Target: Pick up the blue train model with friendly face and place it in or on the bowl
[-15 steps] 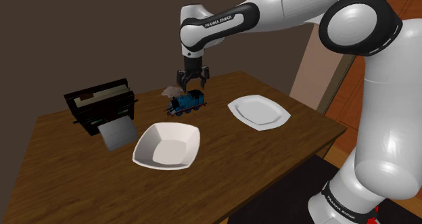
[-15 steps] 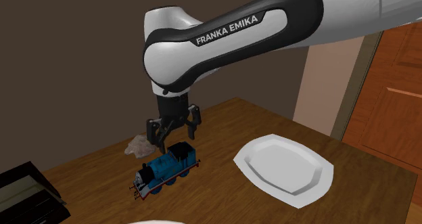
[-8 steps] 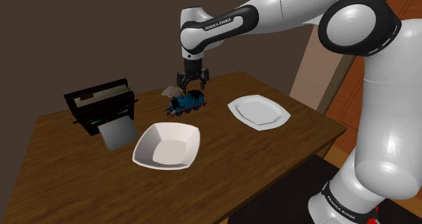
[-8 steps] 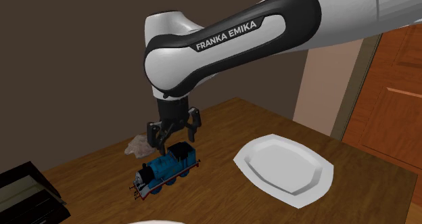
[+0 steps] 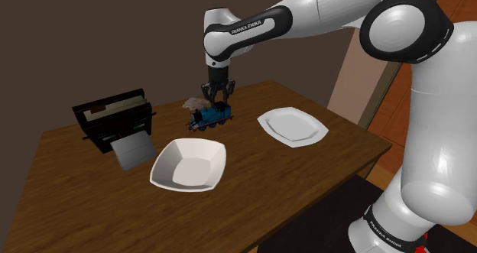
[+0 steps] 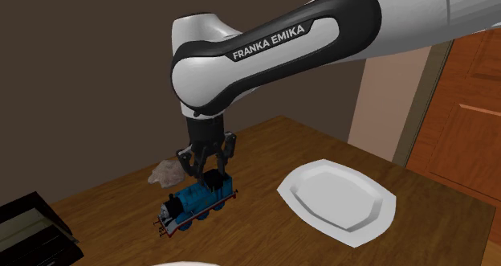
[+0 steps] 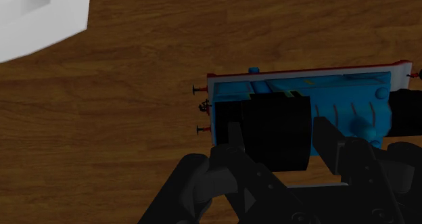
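The blue train model (image 5: 209,115) stands on the wooden table (image 5: 321,156), its face end toward the second exterior view's lower left (image 6: 193,202). My black gripper (image 5: 218,100) comes straight down on the train's rear cab and is shut on it (image 6: 210,174). In the wrist view the two fingers clasp the dark cab between them (image 7: 277,138), with the blue body (image 7: 345,94) stretching away beside it. The train's wheels still rest on the table. The white bowl (image 5: 174,161) sits empty nearer the table's front, toward the shoulder view's lower left of the train.
A white plate (image 5: 292,124) lies to the shoulder view's right of the train (image 6: 337,200). A black toaster-like box (image 5: 115,118) and a pale sheet (image 5: 131,150) are at the shoulder view's left. A crumpled grey lump (image 6: 166,172) lies just behind the train.
The fingers, spread wide over the cab in the earlier frames, have closed onto it. The arm and the train stay in the same place.
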Available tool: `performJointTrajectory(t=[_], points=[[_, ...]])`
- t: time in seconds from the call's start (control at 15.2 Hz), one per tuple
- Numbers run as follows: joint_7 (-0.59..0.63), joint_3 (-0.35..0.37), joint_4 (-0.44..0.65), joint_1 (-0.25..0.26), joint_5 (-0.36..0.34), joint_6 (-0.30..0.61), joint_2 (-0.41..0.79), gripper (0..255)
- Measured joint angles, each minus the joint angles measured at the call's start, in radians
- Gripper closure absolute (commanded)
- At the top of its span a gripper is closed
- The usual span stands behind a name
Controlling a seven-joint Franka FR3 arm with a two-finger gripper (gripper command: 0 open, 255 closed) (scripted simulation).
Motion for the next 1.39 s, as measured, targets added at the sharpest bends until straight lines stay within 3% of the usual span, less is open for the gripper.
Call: performJointTrajectory(t=[0.4, 1.39], points=[[-0.002, 0.001, 0.015, -0.001, 0.002, -0.023, -0.007, 255], [-0.007, 0.004, 0.191, 0.003, 0.007, -0.217, -0.026, 255]])
